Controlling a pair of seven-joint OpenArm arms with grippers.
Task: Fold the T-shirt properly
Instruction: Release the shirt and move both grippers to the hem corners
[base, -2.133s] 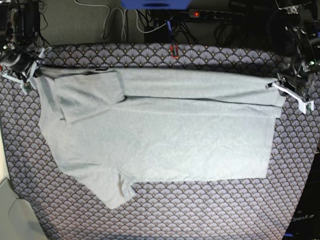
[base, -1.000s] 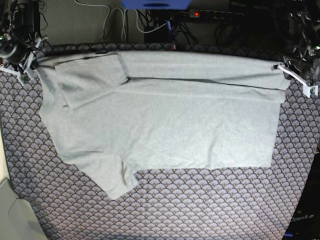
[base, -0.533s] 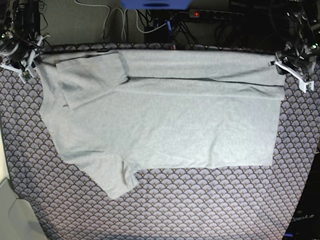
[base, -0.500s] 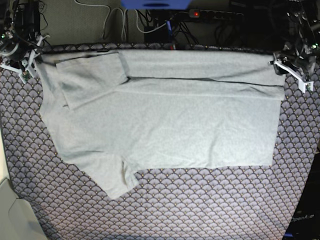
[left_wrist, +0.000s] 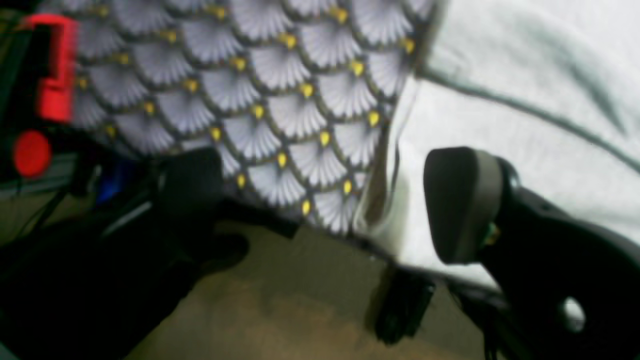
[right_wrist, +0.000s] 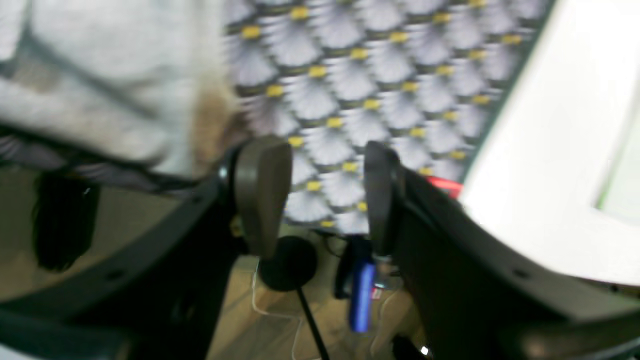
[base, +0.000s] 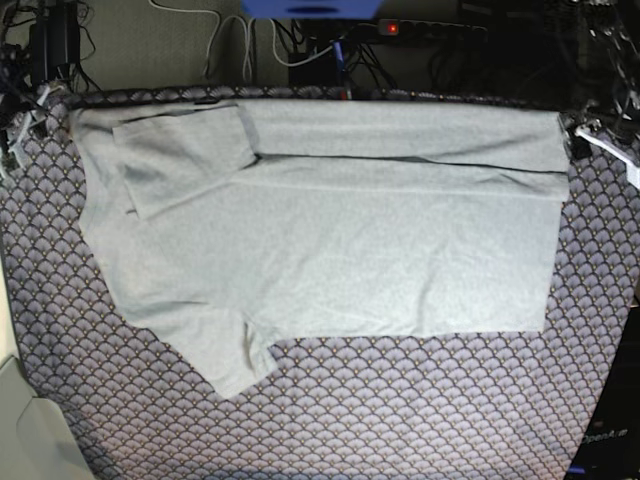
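Partial brand text "OpenArm" on black surface (base: 604, 436) at base view's right edge, nearer the camera than the left end effector (base: 588, 140); last letters blurred, exact spelling can't be confirmed. No other text, label or number legible around either end effector.

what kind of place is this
Probably a robotics lab or workshop bench: a grey T-shirt on a scallop-patterned tablecloth, robot grippers at both sides, loose cables behind.
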